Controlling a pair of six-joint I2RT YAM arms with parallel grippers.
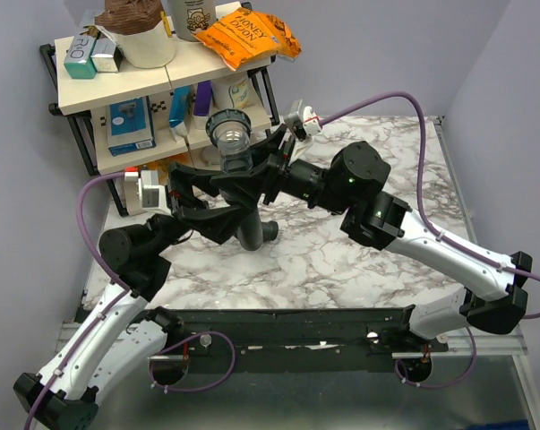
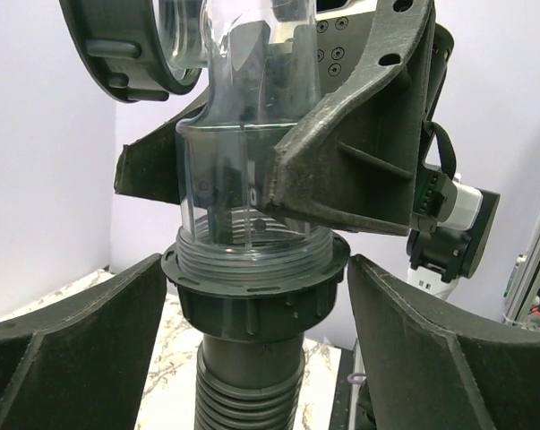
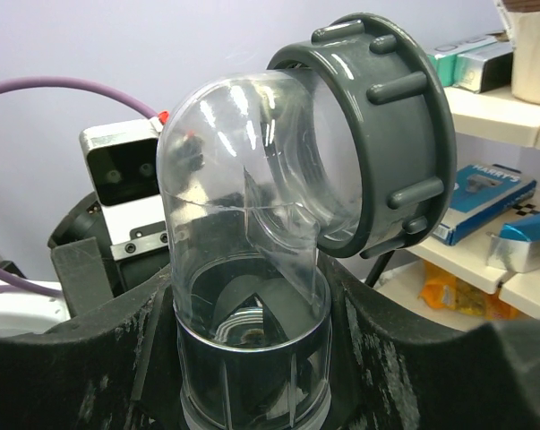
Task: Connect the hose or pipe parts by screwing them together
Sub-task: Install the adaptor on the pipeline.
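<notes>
Clear plastic elbow (image 3: 238,233), ribbed grey hose (image 2: 250,394)

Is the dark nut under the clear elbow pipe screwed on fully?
Not fully. Bare threads of the clear pipe show above the dark nut in the left wrist view.

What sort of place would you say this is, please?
Probably a robot lab staged as a home corner: marble-look table, shelf with snack bag, left arm and right arm bolted on.
</notes>
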